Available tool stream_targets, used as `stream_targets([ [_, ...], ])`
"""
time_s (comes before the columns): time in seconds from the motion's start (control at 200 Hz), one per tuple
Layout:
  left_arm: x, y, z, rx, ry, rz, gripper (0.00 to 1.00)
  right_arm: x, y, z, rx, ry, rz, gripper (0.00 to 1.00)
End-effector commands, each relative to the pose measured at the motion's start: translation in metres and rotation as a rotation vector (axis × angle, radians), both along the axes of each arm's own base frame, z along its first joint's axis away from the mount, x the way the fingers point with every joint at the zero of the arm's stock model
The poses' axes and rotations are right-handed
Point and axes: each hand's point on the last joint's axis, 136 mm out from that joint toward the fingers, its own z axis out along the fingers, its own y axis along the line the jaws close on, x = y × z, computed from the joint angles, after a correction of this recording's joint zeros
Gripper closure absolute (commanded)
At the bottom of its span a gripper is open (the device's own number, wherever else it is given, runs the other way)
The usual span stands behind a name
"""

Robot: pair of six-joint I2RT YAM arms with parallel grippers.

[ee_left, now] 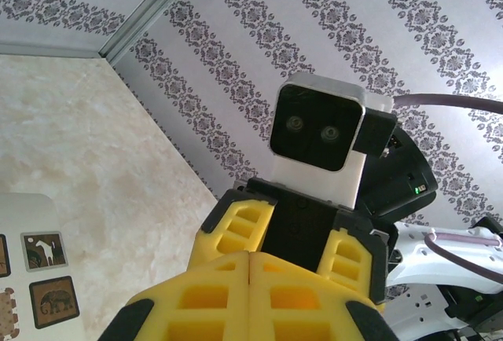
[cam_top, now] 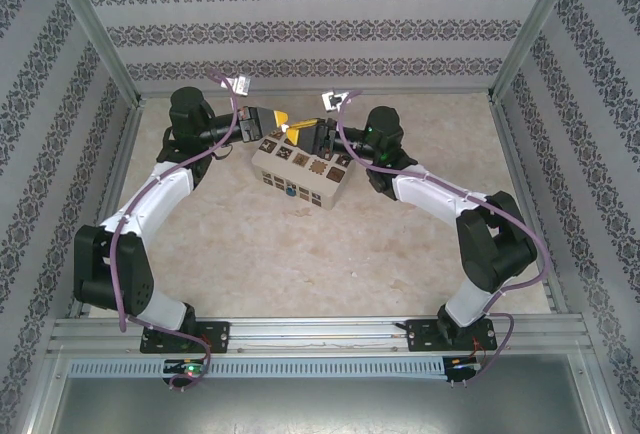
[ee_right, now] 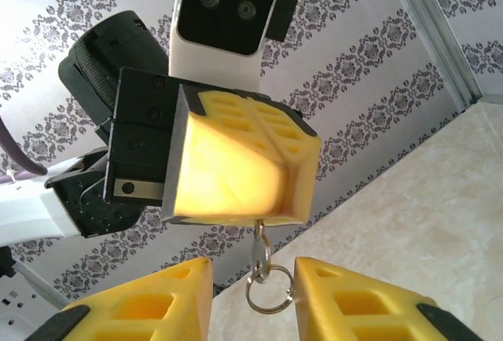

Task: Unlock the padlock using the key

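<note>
Padlock, tiny and blue-bodied (cam_top: pixel 288 192), hangs on the cream rectangular box's (cam_top: pixel 268 179) front; left claw (ee_right: pixel 244 192) is clamped on the silvery ringed key (ee_right: pixel 263 278), whose rings the wide-parted right claw (ee_right: pixel 253 272) should pinch squarely.

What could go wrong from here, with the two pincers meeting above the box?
The left pincer is shut with just a key ring dangling below it; what it clamps is hidden. The open right pincer straddles that ring, so closing might catch loose ring rather than key. The pincers sit nearly tip to tip, so a small advance could bump them. A slip would probably drop the key by the cream box.
</note>
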Motion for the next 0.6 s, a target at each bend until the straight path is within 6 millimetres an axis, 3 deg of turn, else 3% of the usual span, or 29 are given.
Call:
stream_targets([
  [0.0,-0.009,0.005,0.022,0.008,-0.094,-0.013,1.00,-0.006,0.008,0.014,0.022,-0.060,0.041,0.70],
  [0.28,-0.012,0.005,0.018,0.025,-0.093,-0.019,1.00,-0.005,0.013,0.012,0.019,-0.070,0.039,0.81],
  [0.455,-0.012,0.004,0.018,0.028,-0.099,-0.023,1.00,-0.001,0.012,0.009,0.012,-0.077,0.019,1.00],
  [0.595,-0.008,0.008,0.023,0.024,-0.102,0.007,0.96,0.001,0.008,0.004,-0.023,-0.106,-0.029,1.00],
])
